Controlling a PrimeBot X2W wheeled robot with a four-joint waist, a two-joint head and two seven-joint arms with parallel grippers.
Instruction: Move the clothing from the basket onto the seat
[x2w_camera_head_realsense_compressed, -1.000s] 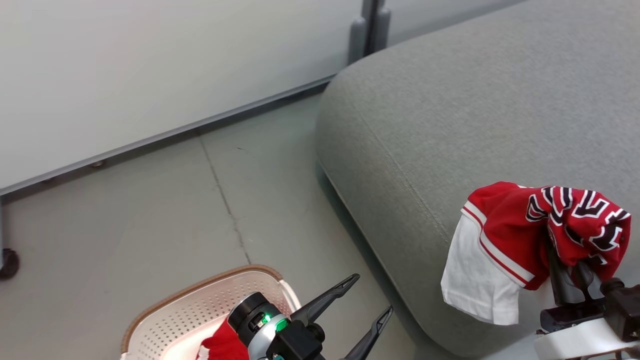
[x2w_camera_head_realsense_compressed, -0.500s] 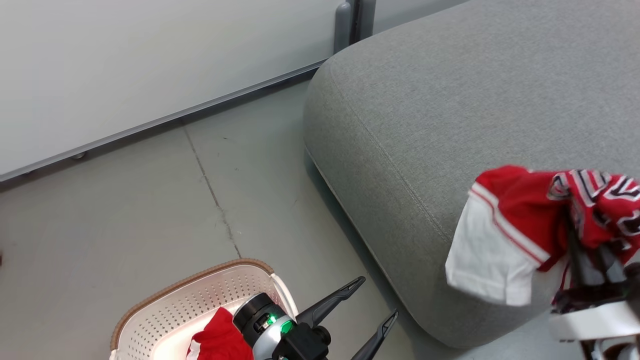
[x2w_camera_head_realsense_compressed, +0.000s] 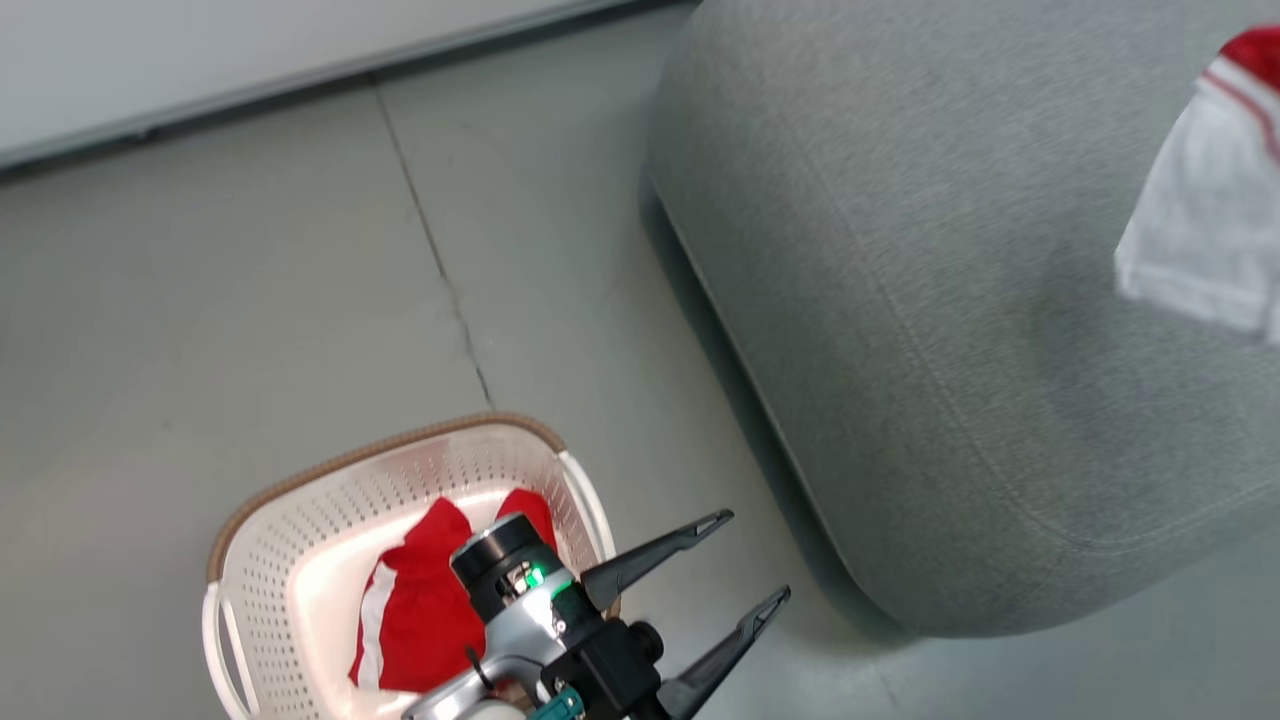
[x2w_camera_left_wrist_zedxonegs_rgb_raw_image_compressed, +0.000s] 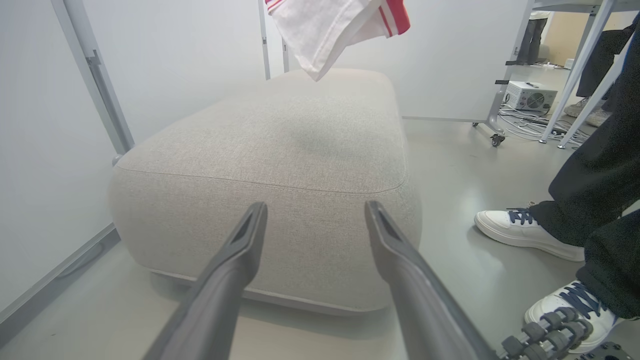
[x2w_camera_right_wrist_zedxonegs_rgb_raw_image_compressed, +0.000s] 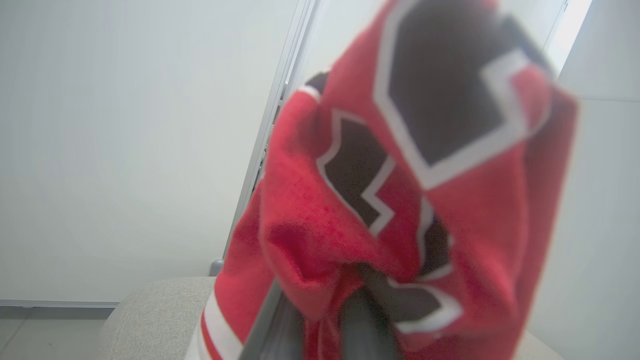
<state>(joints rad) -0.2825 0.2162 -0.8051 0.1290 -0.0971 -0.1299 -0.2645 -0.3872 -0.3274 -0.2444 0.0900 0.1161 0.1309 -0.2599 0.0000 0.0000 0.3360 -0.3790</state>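
Clothing (x2w_camera_right_wrist_zedxonegs_rgb_raw_image_compressed: 400, 200) with lettering hangs above the seat (x2w_camera_head_realsense_compressed: 950, 300), my right fingers (x2w_camera_right_wrist_zedxonegs_rgb_raw_image_compressed: 360, 320) clamped on it, so I should lower it well inside the seat's edge before releasing, while my left fingers (x2w_camera_head_realsense_compressed: 660, 556) hover apart and empty beside the basket (x2w_camera_head_realsense_compressed: 300, 500) holding another red garment (x2w_camera_head_realsense_compressed: 420, 620).
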